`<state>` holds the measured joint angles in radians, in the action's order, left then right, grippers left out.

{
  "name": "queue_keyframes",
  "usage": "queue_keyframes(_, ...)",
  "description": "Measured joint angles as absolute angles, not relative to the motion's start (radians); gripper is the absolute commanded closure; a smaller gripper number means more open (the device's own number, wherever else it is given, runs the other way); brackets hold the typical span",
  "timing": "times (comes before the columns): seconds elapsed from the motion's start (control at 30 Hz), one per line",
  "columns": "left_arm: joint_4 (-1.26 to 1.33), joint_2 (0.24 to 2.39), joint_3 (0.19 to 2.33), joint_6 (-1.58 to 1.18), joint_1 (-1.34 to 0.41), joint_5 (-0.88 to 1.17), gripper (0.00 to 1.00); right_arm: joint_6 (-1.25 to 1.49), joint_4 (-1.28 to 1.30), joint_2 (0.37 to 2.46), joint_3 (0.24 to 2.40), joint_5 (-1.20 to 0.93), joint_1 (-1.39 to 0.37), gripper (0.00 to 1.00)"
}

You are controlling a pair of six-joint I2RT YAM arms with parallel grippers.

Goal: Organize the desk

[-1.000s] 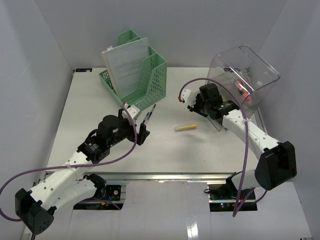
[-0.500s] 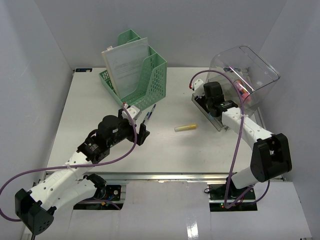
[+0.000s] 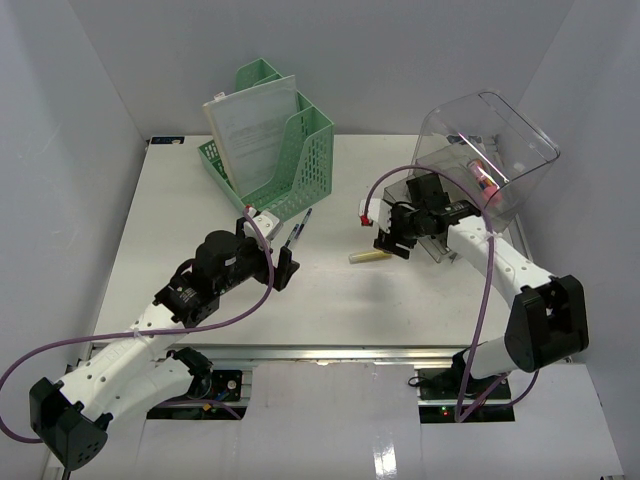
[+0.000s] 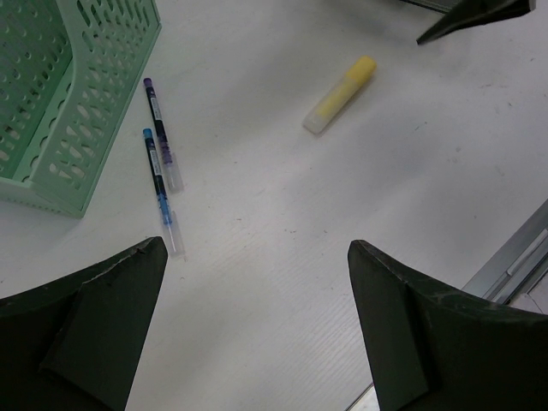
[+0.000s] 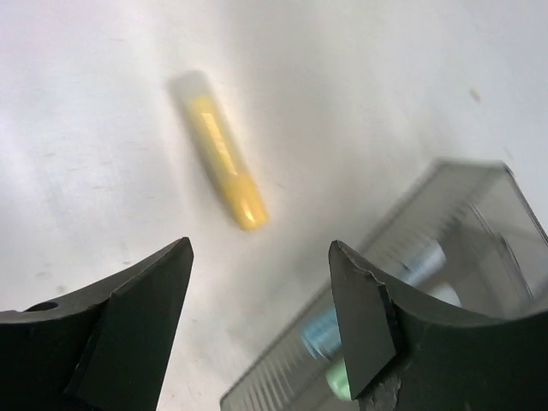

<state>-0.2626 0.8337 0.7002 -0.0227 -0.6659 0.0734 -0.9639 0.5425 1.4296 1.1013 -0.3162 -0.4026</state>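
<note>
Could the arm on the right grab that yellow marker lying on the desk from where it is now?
Probably yes: its pincer hangs open close over the yellow marker, with nothing lying between them on the desk.

The desk (image 3: 175, 225) is a large, flat, white rectangular top. It lies level and fills most of the scene from left to right. Its far edge meets the back wall (image 3: 330, 60), and its left edge runs close along the left wall (image 3: 60, 150). A silver metal rail (image 3: 330, 352) runs along the near edge, left to right. The surface is matte and smooth, with a few small dark specks and faint scuffs in the close views. Soft shadows fall across its middle.
</note>
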Motion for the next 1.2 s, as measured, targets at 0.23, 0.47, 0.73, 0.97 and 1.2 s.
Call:
queue_keyframes(0.23,-0.263,0.834,0.700,-0.022,-0.666,0.066,0.02,-1.225,0.668,1.490,1.107,-0.522,-0.407,0.24)
queue_keyframes(0.47,-0.263,0.832,0.700,-0.022,-0.666,0.060,0.02,-1.258,0.698,1.695,1.224,-0.520,-0.406,0.24)
queue_keyframes(0.73,-0.263,0.827,0.700,-0.022,-0.666,0.059,0.02,-1.230,0.704,1.824,1.305,-0.499,-0.406,0.26)
queue_keyframes(0.97,-0.263,0.827,0.700,-0.022,-0.666,0.059,0.02,-1.223,0.708,1.872,1.307,-0.494,-0.419,0.33)
queue_keyframes(1.2,-0.263,0.827,0.700,-0.020,-0.666,0.058,0.02,-1.155,0.693,1.951,1.337,-0.455,-0.440,0.41)
